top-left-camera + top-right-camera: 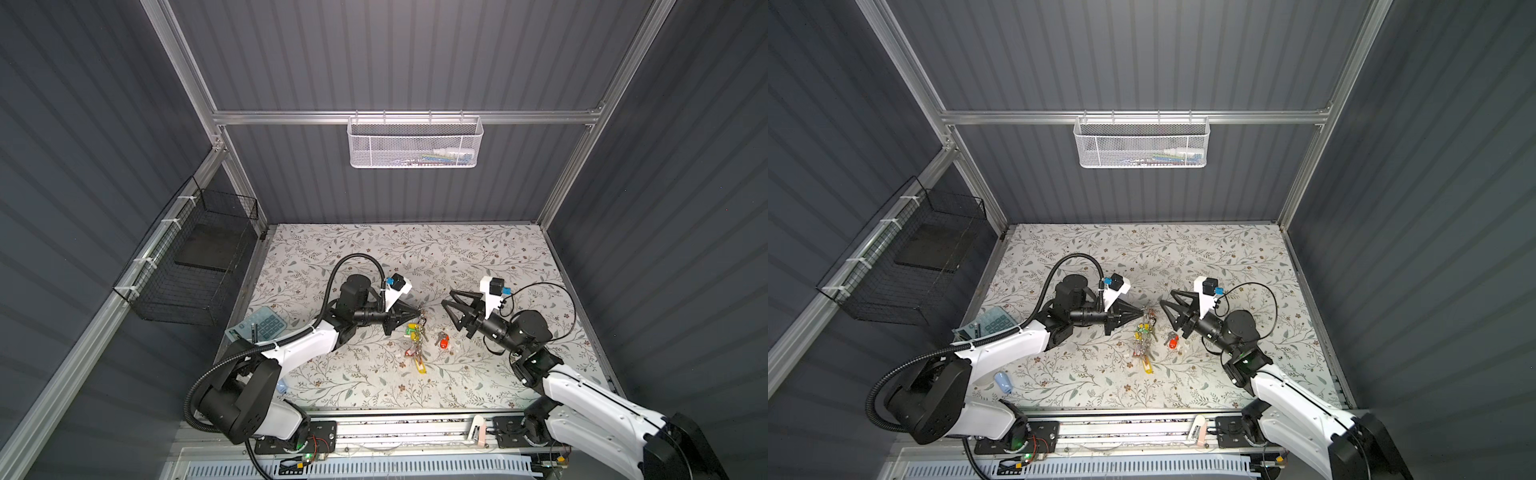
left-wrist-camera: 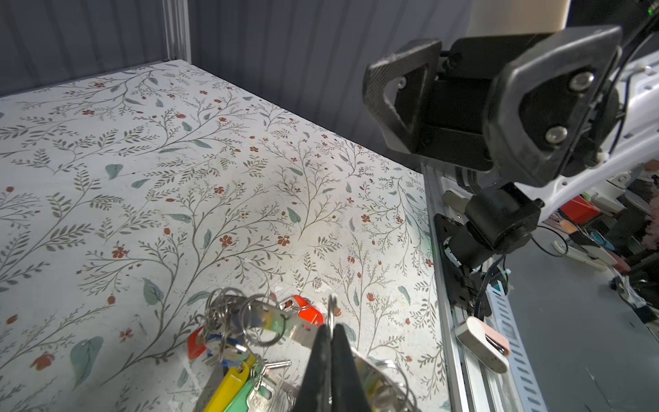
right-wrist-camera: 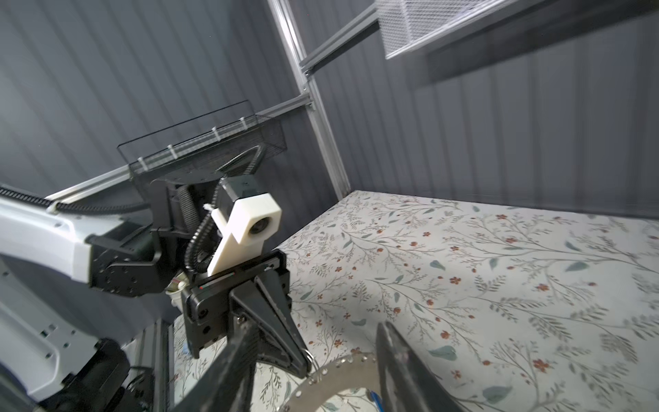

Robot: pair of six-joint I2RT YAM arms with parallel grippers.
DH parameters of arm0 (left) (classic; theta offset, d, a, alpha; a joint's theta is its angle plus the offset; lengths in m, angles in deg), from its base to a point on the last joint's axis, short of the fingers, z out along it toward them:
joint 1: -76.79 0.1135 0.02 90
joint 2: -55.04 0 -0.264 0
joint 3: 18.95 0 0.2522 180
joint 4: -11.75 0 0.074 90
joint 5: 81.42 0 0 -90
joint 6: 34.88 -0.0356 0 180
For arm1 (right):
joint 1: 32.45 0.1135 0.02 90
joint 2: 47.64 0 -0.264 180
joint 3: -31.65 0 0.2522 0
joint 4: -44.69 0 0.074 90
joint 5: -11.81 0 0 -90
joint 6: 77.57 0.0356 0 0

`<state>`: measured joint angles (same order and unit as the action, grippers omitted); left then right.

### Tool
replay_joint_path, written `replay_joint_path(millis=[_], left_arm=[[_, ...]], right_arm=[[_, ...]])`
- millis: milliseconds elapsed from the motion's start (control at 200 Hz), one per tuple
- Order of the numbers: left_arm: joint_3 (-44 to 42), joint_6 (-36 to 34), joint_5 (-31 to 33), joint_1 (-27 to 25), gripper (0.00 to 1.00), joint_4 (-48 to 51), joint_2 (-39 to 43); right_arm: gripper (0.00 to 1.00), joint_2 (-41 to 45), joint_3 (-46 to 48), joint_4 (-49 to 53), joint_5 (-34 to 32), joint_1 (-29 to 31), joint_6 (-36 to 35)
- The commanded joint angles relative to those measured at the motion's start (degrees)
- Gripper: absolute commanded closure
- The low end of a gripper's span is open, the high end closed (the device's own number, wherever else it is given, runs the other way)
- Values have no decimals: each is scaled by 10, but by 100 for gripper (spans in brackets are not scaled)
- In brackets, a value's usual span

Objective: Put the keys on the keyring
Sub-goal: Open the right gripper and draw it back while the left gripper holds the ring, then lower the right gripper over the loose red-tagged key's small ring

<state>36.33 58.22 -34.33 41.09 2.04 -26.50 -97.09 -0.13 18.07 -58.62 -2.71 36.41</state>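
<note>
Top views: my left gripper (image 1: 419, 311) has its fingers pinched flat on the rim of the keyring (image 1: 418, 340), at the top end. That end is held up in the air and the tags hang down from it, so the cluster's long axis runs top to bottom. My read of the hold: pin the ring steady and offer a free stretch of rim to the other arm. My right gripper (image 1: 448, 300) sits just beside that held end, fingers spread, nothing between them. The keys (image 1: 441, 340) lie flat on the tabletop between the keyring and my right arm, apart from both, so not on the ring yet. The bunch is short, with the orange-red tag toward the near edge and the grey blades toward the back-left, as far as this size lets me tell. Left wrist: my fingers (image 2: 317, 367) are closed tight with a thin metal edge poking out between them. The disc runs off to both sides and a yellow tag (image 2: 228, 385) hangs below. A red tag (image 2: 307, 311) shows just past the disc; can't tell if it's the loose bunch. Right wrist, blurred: my open right fingers (image 3: 399, 367) frame the ring's perforated rim, with the left gripper clamped on that rim close by. Keys not in this view.
</note>
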Motion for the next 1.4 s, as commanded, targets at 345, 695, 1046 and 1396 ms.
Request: replay_joint_path(millis=[345, 695, 1046, 1396], left_arm=[[34, 60, 149, -2, 100, 160, 100], [140, 20, 199, -2, 100, 390, 134], [119, -27, 202, -2, 100, 432, 175], [107, -35, 199, -2, 100, 426, 195]], right_arm=[[45, 156, -38, 549, -177, -1, 51], [54, -55, -121, 584, -261, 85, 13], [54, -221, -190, 553, -284, 146, -16], [59, -297, -220, 548, -290, 153, -23]])
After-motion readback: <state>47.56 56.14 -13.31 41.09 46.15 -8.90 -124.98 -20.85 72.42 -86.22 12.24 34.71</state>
